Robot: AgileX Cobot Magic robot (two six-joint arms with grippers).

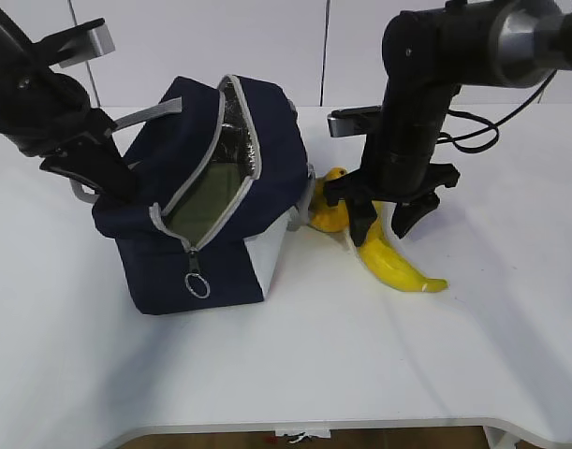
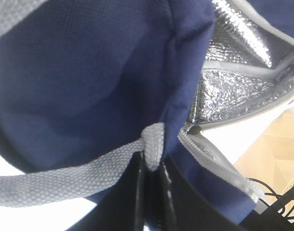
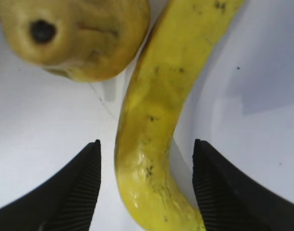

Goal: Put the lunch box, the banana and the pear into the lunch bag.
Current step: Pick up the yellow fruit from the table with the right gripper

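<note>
The navy lunch bag [image 1: 220, 253] stands open at centre left, its zipper undone and silver foil lining [image 2: 233, 82] showing. The lunch box [image 1: 211, 201] lies inside it; only its flat green lid shows. My left gripper [image 1: 117, 182] is shut on the bag's grey webbing handle [image 2: 65, 180] at the bag's left side, also in the left wrist view [image 2: 150, 166]. The banana [image 1: 393, 262] lies on the table right of the bag, and the pear [image 1: 330, 213] sits between them. My right gripper [image 3: 147, 142] is open, low over the banana [image 3: 156, 101], one finger on each side. The pear [image 3: 79, 33] is just beyond.
The white table [image 1: 407, 365] stretches in front and to the right. Its front edge [image 1: 360, 426] is near the bottom of the exterior view. A cable [image 1: 482, 131] hangs behind the right arm. A white wall stands behind the table.
</note>
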